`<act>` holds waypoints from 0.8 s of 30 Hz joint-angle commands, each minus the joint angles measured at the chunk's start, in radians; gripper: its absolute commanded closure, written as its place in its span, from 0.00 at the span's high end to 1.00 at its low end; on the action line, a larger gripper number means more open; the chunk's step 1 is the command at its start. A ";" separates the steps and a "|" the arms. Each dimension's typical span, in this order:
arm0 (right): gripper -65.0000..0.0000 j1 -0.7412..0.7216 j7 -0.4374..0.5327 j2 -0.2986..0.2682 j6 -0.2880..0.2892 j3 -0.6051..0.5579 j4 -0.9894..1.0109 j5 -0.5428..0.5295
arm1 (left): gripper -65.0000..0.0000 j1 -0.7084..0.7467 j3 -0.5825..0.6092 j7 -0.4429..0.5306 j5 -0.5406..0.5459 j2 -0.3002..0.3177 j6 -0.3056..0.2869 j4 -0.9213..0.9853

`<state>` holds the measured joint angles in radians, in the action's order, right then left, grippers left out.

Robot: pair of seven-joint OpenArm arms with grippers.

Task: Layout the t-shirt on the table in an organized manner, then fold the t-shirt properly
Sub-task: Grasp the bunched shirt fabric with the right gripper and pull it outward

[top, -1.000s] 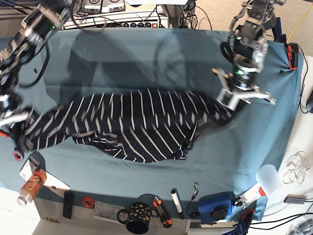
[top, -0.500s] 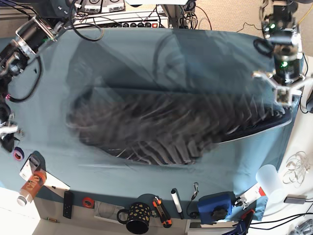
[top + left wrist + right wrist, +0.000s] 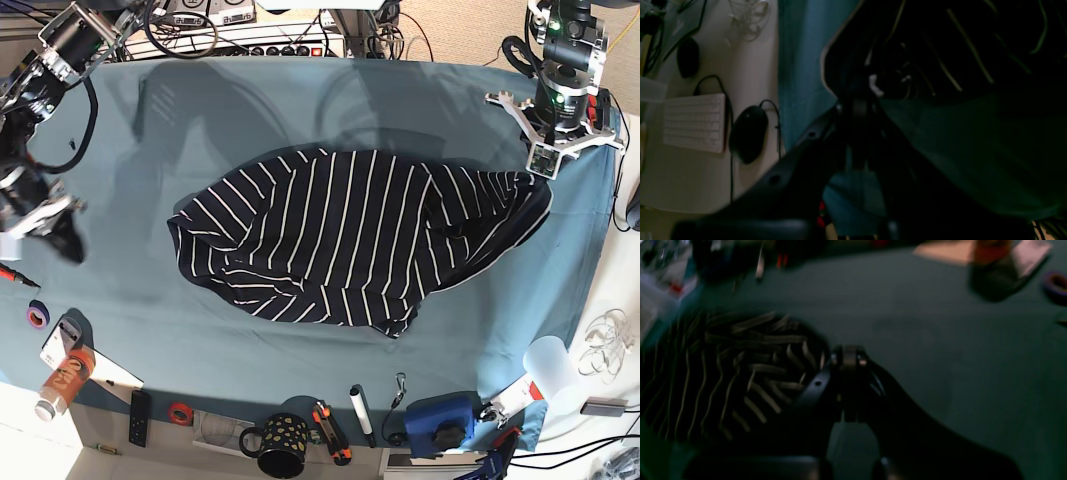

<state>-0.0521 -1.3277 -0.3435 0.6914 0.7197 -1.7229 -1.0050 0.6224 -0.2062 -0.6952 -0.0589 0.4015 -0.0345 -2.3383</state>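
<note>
The t-shirt, dark navy with thin white stripes, lies crumpled in the middle of the teal table. Its right end is stretched up towards the far right edge. My left gripper is shut on that end. In the left wrist view its fingers pinch the dark fabric over the table's edge. My right gripper hovers at the table's left side, well apart from the shirt's left edge. In the blurred right wrist view it looks shut and empty, with the shirt to its left.
Along the front edge are a bottle, tape rolls, a remote, a spotted mug, cutters, a marker and a blue box. A keyboard and mouse lie on the white desk beyond the right edge.
The shirt was swung to the right and settled mid-table. The right gripper no longer holds its left end. The left gripper moved up and right with the other end.
</note>
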 commanded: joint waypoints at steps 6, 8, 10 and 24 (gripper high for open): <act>0.27 0.011 -0.028 -0.016 0.007 -0.224 -0.018 -0.064 | 0.00 0.003 -0.006 0.023 -0.007 0.008 0.011 -0.018; 0.29 0.009 -0.012 -0.016 0.007 -0.330 -0.018 -0.098 | 0.00 0.004 -0.006 0.023 -0.007 0.008 0.010 -0.018; 0.29 -0.005 0.005 -0.004 0.007 -0.436 -0.018 -0.077 | 0.00 0.003 -0.006 0.024 -0.007 0.008 0.011 -0.018; 0.28 -0.232 0.307 0.206 -0.094 -1.009 0.068 0.701 | 0.00 0.003 -0.006 0.049 -0.007 0.008 0.010 -0.018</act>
<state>-0.2592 -1.0431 -0.1360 0.6014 -0.2951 -1.6390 -0.2974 0.6224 -0.2062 -0.6727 -0.0597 0.4019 -0.0345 -2.3383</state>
